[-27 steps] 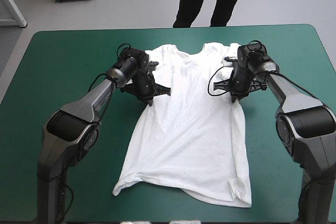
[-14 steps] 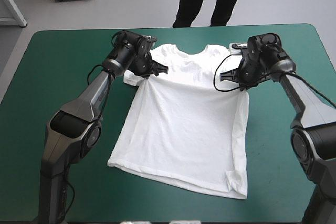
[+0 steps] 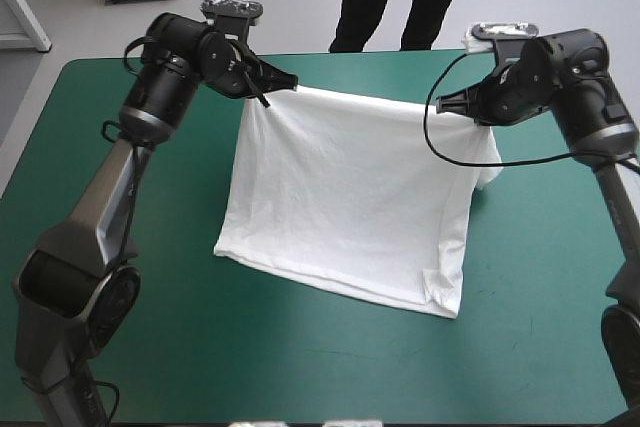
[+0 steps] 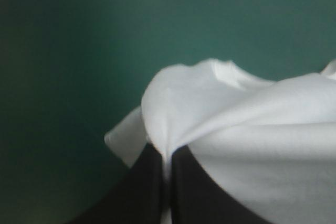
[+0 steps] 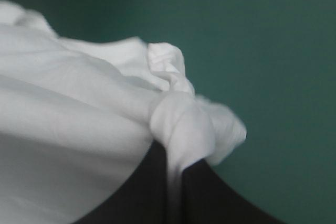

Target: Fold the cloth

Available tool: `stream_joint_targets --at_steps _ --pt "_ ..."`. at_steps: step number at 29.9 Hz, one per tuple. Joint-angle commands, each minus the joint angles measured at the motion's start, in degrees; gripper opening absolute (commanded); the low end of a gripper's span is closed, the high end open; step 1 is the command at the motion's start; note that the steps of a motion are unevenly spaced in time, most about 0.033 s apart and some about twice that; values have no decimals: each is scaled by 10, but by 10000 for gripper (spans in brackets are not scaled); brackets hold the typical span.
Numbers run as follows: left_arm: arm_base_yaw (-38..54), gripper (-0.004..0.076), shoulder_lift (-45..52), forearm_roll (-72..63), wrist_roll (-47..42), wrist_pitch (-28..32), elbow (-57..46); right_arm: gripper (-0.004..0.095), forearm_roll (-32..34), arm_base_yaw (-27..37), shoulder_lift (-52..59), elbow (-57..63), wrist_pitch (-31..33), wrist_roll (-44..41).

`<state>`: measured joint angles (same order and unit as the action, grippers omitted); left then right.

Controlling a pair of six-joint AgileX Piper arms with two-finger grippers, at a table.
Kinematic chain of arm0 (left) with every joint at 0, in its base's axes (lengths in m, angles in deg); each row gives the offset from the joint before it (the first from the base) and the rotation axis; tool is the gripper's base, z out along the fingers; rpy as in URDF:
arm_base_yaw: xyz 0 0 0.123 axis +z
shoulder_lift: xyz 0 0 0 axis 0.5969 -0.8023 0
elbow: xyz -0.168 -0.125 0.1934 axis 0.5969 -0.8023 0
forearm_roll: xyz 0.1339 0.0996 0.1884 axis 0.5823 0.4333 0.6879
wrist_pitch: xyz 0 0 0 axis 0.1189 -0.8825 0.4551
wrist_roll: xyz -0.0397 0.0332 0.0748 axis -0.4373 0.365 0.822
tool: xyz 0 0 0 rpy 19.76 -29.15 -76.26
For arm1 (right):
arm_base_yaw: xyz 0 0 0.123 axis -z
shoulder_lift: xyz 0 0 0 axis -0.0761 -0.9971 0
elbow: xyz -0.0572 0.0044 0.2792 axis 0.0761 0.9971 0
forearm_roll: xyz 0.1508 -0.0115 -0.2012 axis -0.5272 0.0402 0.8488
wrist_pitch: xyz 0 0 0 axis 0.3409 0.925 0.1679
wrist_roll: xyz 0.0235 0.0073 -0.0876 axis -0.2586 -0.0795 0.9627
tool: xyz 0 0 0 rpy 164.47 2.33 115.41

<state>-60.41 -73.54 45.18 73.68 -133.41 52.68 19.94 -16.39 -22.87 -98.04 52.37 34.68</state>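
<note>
The white T-shirt (image 3: 345, 197) hangs stretched between both grippers above the table's far half, its hem resting on the teal-green cover nearer the front. My left gripper (image 3: 285, 82) is shut on the T-shirt at one side edge below the shoulder, and the right gripper (image 3: 455, 104) is shut on the T-shirt at the other. In the left wrist view the black fingers (image 4: 152, 182) meet with white cloth (image 4: 226, 124) bunched over their tips. The right wrist view shows its gripper (image 5: 173, 174) pinching a knotted wad of T-shirt (image 5: 178, 119), a sleeve drooping beside it.
Bare teal-green cover (image 3: 150, 277) lies on both sides of the shirt and along the front edge. The right arm's black cable (image 3: 440, 147) loops in front of the hanging cloth near the right gripper.
Both grippers have risen and moved toward the table's far edge, lifting the shirt's shoulders off the cover. The hem has slid farther from the front edge.
</note>
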Motion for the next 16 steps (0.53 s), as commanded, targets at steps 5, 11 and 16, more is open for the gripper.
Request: stream_joint_targets --at_steps 5,11,16 --pt "0 -10 123 25 1 -19 21 -17 4 5 65 -115 10 9" --pt "0 -10 163 52 1 0 21 -17 -5 5 78 -131 10 12" --pt "0 -10 163 60 1 36 21 -17 -1 5 72 -131 -9 14"
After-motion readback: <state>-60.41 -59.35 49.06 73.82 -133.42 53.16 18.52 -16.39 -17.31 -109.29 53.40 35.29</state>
